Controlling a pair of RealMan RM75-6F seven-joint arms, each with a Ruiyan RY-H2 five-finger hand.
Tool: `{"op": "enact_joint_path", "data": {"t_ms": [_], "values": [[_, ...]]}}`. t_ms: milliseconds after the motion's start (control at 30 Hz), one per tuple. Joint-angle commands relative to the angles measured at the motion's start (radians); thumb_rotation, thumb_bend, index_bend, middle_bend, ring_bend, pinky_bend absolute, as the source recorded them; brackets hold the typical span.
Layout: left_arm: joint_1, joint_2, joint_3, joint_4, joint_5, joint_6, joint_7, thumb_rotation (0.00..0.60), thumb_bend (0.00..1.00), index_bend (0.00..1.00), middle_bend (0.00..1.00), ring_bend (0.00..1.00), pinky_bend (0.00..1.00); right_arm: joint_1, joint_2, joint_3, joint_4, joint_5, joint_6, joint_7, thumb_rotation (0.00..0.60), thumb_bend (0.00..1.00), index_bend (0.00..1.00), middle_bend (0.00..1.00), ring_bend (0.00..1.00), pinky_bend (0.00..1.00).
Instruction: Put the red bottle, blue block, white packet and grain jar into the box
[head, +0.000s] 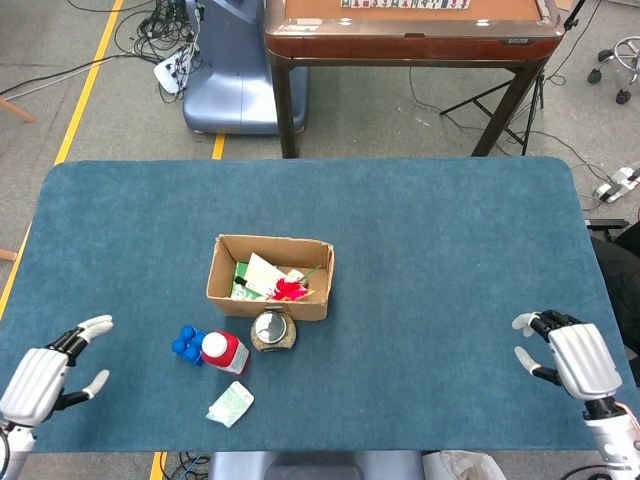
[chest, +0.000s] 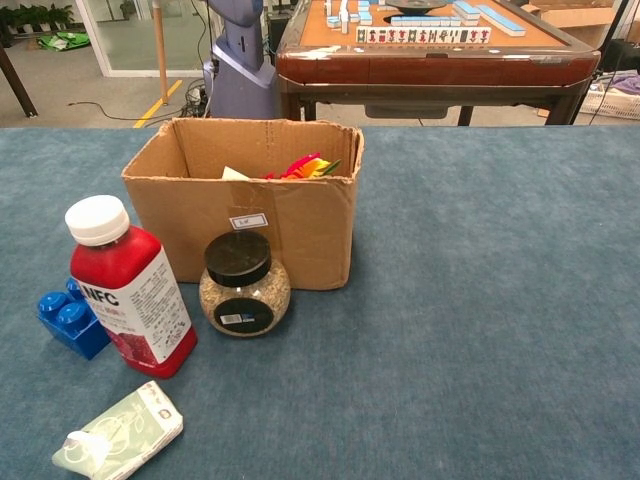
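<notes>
Your left hand (head: 40, 373) is empty at 8 o'clock above the table (head: 450, 240), fingers spread; your right hand (head: 572, 357) at 4 o'clock also holds nothing, fingers apparently apart, though they are partly hidden. The box (chest: 250, 215) stands centre-left. From it, the grain jar (chest: 243, 285) touches its front at 6, the red bottle (chest: 128, 285) and blue block (chest: 68, 317) at 7, the white packet (chest: 120, 433) nearest you.

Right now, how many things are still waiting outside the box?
4, all just in front of the box: jar at its wall, bottle left of it, block left of the bottle, packet nearest the edge.
</notes>
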Motion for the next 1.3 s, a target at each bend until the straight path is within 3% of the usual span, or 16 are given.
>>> {"op": "enact_joint_path", "data": {"t_ms": [33, 500, 800, 1067, 1300], "values": [[-0.049, 0.069, 0.036, -0.123, 0.064, -0.076, 0.041, 0.6, 0.29, 0.03, 0.07, 0.19, 0.49, -0.004, 0.014, -0.001, -0.018, 0.005, 0.0, -0.014, 0.6, 0.29, 0.45, 0.53, 0.42, 0.58], [-0.173, 0.095, 0.005, -0.37, 0.041, -0.298, 0.309, 0.6, 0.26, 0.05, 0.06, 0.16, 0.45, -0.025, 0.066, 0.014, -0.063, 0.03, 0.029, -0.006, 0.6, 0.29, 0.45, 0.53, 0.42, 0.58], [-0.238, 0.086, -0.046, -0.465, -0.063, -0.395, 0.438, 0.6, 0.26, 0.09, 0.06, 0.16, 0.44, -0.032, 0.087, 0.021, -0.08, 0.041, 0.033, 0.003, 0.6, 0.29, 0.45, 0.53, 0.42, 0.58], [-0.299, 0.067, -0.096, -0.509, -0.188, -0.466, 0.563, 0.6, 0.26, 0.16, 0.14, 0.16, 0.44, -0.034, 0.096, 0.025, -0.084, 0.046, 0.03, 0.012, 0.6, 0.29, 0.45, 0.53, 0.42, 0.58], [-0.345, 0.062, -0.11, -0.528, -0.298, -0.517, 0.66, 0.6, 0.26, 0.23, 0.15, 0.19, 0.46, -0.036, 0.102, 0.028, -0.086, 0.049, 0.03, 0.02, 0.6, 0.29, 0.45, 0.53, 0.42, 0.58]]}}
